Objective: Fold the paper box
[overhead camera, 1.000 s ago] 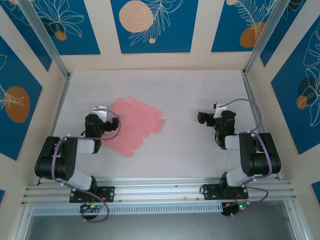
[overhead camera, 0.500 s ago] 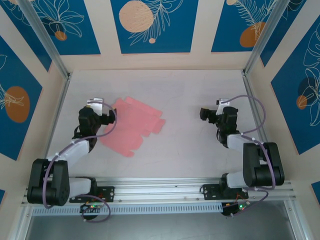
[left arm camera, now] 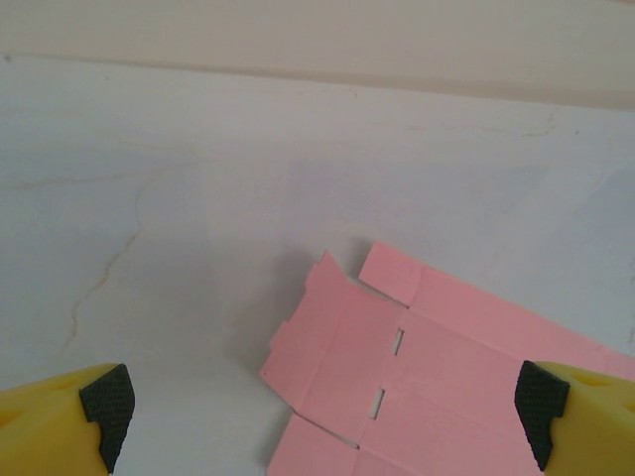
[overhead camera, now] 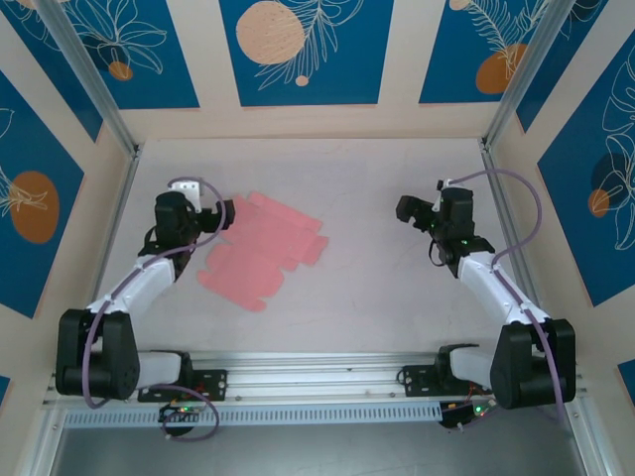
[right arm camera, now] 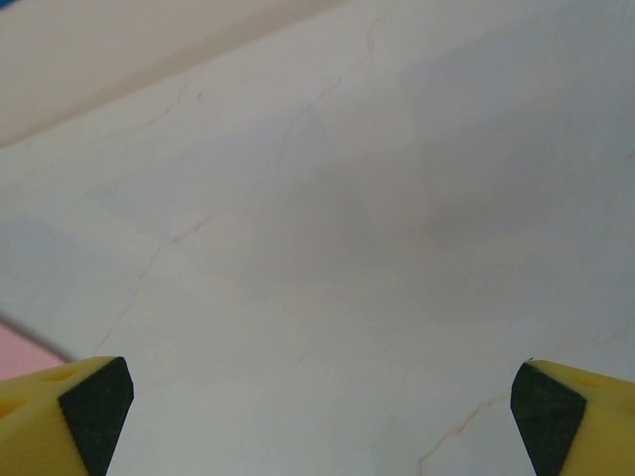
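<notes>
The box (overhead camera: 263,248) is a flat pink card sheet with tabbed edges, lying unfolded on the white worktop (overhead camera: 357,178). The left tool (overhead camera: 226,211) is at the box's far left corner, its two fingers spread wide apart with nothing between them. In the left wrist view, the left tool (left arm camera: 324,402) looks down on the box (left arm camera: 437,367). The card lies ahead of and below the tool, reaching from the middle of the gap across to the right finger. It shows two small slits along a crease and notched tabs at the corner nearest the gap. Ahead of the left finger there is bare worktop. The tool does not touch the card.

The right tool (overhead camera: 405,210) is well apart from the box and points toward it across bare worktop. Its fingers are also spread wide and hold nothing. In the right wrist view, the right tool (right arm camera: 322,397) faces scuffed worktop, with a thin pink sliver of the box (right arm camera: 12,347) just beyond its left finger.
</notes>
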Robot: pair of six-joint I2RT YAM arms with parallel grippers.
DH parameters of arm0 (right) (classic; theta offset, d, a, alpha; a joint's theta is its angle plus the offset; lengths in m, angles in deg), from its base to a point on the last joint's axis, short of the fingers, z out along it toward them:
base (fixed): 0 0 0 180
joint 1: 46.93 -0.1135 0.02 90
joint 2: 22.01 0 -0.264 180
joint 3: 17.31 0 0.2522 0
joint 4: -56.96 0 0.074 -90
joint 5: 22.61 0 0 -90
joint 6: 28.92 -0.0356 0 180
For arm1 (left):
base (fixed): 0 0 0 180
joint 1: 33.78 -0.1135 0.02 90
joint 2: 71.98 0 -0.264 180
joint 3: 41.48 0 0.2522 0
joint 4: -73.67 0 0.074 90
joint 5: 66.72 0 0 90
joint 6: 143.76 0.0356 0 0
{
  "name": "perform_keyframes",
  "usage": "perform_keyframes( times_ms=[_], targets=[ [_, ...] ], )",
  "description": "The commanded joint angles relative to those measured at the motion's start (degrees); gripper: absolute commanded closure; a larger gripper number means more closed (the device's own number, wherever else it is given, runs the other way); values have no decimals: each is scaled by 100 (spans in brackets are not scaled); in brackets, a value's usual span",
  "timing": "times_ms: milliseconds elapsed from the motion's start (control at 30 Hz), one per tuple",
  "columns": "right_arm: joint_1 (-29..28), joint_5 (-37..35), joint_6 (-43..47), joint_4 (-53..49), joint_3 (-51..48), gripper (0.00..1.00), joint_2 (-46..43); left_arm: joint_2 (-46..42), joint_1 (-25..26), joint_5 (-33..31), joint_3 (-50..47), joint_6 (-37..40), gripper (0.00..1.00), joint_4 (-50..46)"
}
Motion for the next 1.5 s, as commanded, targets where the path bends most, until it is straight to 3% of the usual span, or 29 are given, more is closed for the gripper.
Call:
perform_keyframes(
  times_ms=[0,267,433,667,800,933,1200,1467],
  targets=[
    [-360,128,-843,-1049,242,0,-65,232,-58,336,137,-90,0,-210],
    [-1528,437,-1840,-1290,534,0,514,1298,-57,786,824,-317,0,-804],
    [-1948,1289,-2286,-710,698,0,1310,1977,-70,1011,1155,-629,0,-947],
    [-2466,1568,-2271,-663,1625,14,2631,2506,-205,952,1685,-786,1,-1120],
    [-2556,1715,-2224,-695,2002,19,3063,3183,-481,1513,2334,-902,6,-1552],
    [-2566,1782,-2177,-739,2191,20,3242,3778,-636,2061,2930,-929,19,-1873],
    [-2465,1722,-2107,-856,2181,19,3234,4173,-580,2691,3285,-900,32,-1966],
    [-2072,2073,-1637,-770,2033,10,3048,4046,-101,2499,2837,-1221,85,-1134]
  ],
)
